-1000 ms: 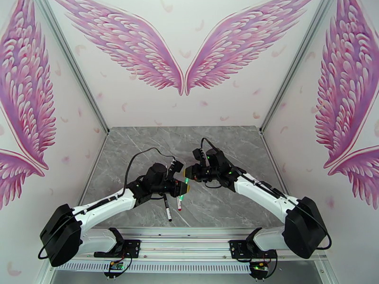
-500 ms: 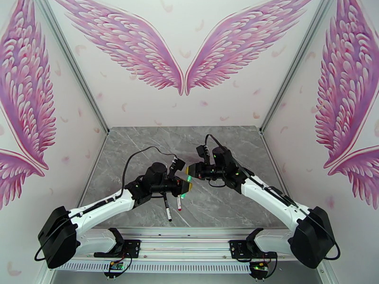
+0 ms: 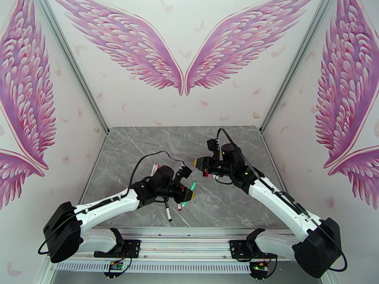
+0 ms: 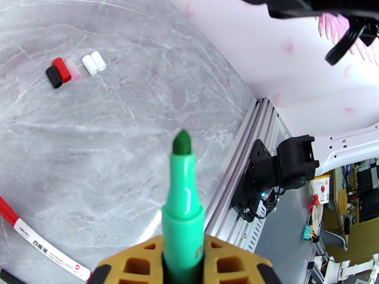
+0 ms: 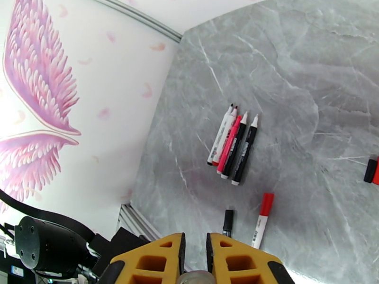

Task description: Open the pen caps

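Holding: the left claw (image 4: 182, 261) is clamped on the green pen (image 4: 182, 204), whose nib is bare.
Right claw (image 5: 194, 252): closed. A small pale rounded thing sits between its fingers at the bottom of its wrist view. This is probably the cap (image 5: 196, 278), though its colour cannot be told.
Just changed: a second ago the two claws met nose to nose above the middle of the tabletop (image 3: 237, 204). Now they are a short way apart, with the right one drawn back a little toward the far side.
Meaning: the pull has worked and the green pen is open. What remains for it is to set the pen and cap down.
Loose caps (image 4: 61, 71): black, red, pink and two white lie in a short row, with a small gap between the pink and the white ones, well in from the near edge.
Bare pens (image 5: 232, 143): five lie side by side toward the left edge.
Left to do: two pens by the near edge are not yet opened, the red-capped pen (image 5: 261, 223) and the black-capped pen (image 5: 228, 222), which lie just beside each other.
Next, as a guess: put down what is held, then pick up one of those two.
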`<action>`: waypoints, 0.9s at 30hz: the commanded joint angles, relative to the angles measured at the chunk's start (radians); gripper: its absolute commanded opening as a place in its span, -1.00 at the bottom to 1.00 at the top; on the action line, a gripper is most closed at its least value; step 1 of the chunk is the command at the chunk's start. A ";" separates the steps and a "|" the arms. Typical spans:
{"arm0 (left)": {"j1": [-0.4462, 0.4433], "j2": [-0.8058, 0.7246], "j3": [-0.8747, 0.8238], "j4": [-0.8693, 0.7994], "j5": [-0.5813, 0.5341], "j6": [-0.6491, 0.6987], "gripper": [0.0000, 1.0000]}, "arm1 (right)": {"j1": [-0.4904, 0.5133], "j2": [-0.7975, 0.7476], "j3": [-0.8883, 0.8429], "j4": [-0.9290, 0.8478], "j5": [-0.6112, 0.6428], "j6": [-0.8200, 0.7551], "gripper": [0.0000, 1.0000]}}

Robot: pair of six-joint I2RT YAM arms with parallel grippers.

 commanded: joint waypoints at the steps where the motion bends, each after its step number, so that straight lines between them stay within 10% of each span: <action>1: 0.011 -0.046 -0.025 -0.014 -0.041 -0.009 -0.90 | -0.015 -0.019 0.040 -0.062 0.010 -0.055 -0.78; 27: 0.113 -0.176 -0.118 -0.070 -0.188 -0.012 -0.90 | -0.361 0.317 0.095 -0.441 0.186 -0.380 -0.69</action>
